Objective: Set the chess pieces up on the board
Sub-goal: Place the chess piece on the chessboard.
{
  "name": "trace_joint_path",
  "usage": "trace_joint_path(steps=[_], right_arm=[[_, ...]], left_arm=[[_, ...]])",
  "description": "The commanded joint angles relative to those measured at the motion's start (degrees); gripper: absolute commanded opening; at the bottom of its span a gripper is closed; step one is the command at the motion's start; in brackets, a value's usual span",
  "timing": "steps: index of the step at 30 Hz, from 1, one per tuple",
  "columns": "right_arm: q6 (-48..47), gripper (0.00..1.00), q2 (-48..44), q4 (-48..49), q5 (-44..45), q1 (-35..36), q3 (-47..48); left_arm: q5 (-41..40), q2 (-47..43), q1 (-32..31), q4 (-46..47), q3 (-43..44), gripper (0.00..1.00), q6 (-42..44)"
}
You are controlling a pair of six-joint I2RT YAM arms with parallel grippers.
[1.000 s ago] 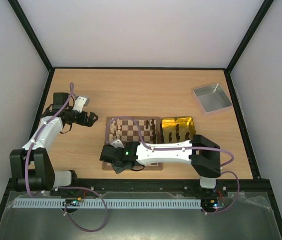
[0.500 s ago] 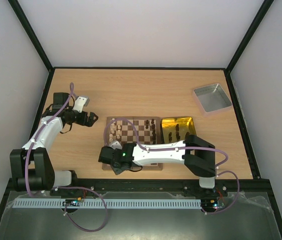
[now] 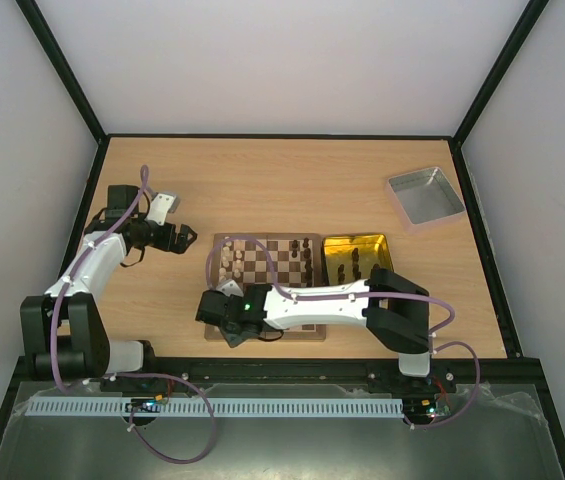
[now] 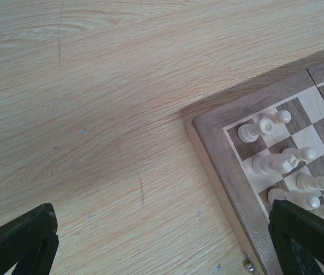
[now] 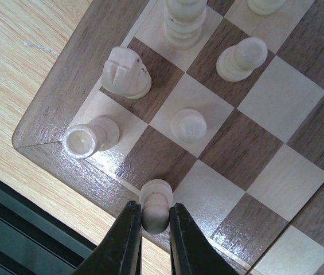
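Clenching a cream piece (image 5: 155, 201) in wrist view only, right pincer (image 5: 153, 216); left pincer (image 3: 188, 240) released.

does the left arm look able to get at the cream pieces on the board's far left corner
Probably yes. The left tool hangs open just off that corner of the board, only bare table between it and the cream pieces; the right arm works at the near corner.

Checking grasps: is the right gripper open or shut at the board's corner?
Shut: the right gripper pinches a pale pawn from both sides, with no gap showing in the wrist view.
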Motion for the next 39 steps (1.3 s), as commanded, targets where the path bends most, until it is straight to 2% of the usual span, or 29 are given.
trace_joint_path(steps=[1,21,31,39], right_arm=[[-1.0,0.11,1.2,0.2,0.3,-0.4,2.0],[-2.3,0.12,2.7,0.3,-1.1,-1.4,3.1],[-2.6,0.21,3.0,-0.2,-0.7,-1.6,3.6],[-2.5,0.22,3.0,-0.2,-0.7,-1.7,3.7]], left_arm=[[0.0,0.7,0.3,0.0,-0.6,1.0,0.6],[0.3,1.7,0.2,0.2,-0.4,1.0,0.7],[0.3,2.0,0.0,0.2,-0.3,1.0,0.7],[0.2,2.1,-0.1,0.2,-0.3,1.0,0.8]])
